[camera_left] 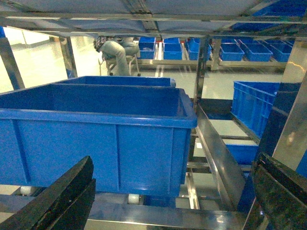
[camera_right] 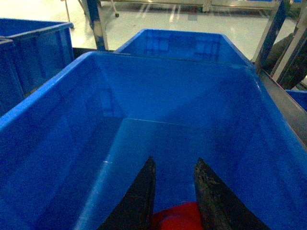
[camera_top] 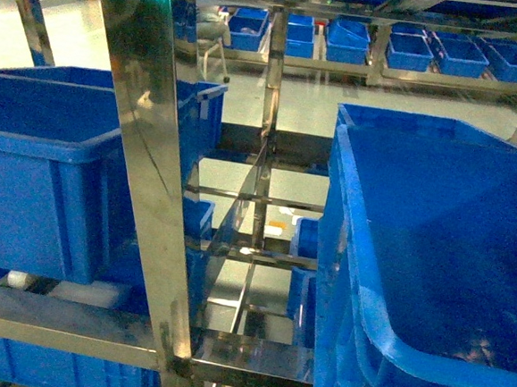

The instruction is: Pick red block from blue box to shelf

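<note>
Red block (camera_right: 178, 219) cut off by frame bottom, fingers (camera_right: 139, 201) overlapping.

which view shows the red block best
The right wrist view: the red block sits at the bottom edge between the right gripper fingers, over the floor of a blue crate. Only part of it shows. The head and left wrist views show crates and the shelf, but no red block.

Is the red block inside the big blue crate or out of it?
Inside. The red block sits between the right gripper fingers, low within the blue crate's walls.
</note>
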`<state>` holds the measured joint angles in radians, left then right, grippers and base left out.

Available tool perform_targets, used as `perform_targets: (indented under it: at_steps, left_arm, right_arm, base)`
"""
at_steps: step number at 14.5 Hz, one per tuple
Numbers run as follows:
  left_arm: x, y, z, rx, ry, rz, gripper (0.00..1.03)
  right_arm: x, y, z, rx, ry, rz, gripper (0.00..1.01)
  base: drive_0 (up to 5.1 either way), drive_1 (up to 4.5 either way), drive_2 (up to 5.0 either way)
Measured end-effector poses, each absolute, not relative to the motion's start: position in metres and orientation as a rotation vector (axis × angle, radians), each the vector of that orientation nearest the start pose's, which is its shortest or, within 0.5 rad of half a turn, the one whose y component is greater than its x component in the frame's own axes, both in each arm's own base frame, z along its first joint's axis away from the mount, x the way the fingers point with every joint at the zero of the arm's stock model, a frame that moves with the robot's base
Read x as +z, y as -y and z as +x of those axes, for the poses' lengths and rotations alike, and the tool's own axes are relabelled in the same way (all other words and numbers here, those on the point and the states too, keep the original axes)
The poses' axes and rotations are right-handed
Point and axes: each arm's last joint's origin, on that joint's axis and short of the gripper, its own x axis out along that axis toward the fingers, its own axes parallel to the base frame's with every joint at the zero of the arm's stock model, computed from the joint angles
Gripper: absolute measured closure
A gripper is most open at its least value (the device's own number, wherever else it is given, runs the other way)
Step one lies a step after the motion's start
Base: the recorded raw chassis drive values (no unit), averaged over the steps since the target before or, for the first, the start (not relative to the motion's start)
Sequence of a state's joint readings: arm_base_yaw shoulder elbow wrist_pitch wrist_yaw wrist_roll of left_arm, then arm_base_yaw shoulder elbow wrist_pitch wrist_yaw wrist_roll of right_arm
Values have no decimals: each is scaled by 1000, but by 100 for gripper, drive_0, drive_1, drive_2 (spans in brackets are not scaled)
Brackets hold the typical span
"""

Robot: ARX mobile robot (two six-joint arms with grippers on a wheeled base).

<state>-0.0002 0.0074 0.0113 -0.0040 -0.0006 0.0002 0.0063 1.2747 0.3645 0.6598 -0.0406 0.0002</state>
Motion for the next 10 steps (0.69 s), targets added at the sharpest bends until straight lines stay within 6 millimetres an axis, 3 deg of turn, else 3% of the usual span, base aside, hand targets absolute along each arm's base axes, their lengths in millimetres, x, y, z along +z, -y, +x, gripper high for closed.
perform_targets:
  at_steps: [1,3,4,5,6,7,8,10]
  left_arm:
    - [166,0,97,1,0,0,5]
    - [166,0,97,1,0,0,5]
    - [166,0,97,0,0,0,5]
    - [166,0,97,1,0,0,5]
    - [166,0,97,1,0,0,5]
    - [166,0,97,1,0,0,5]
    - [166,0,97,1,0,0,5]
    - [166,0,97,1,0,0,5]
  right_arm:
    - [178,-3,236,46,-243,14,80]
    - [178,-2,237,44,-236,15,58]
    - [177,-2,237,44,-233,15,33]
    - [177,-2,235,37,-240,14,15]
    - [179,-2,230,32,-251,14,6]
    - [183,-2,225,30,-248,13,1]
    - [198,-2,211,41,-242,32,4]
    - [242,-1,182,47,-146,51,3]
  base:
    - [0,0,0]
    - [0,0,0]
    - [0,0,0]
    - [0,0,0]
    - [0,0,0]
    - [0,0,0]
    - [0,0,0]
    - [0,0,0]
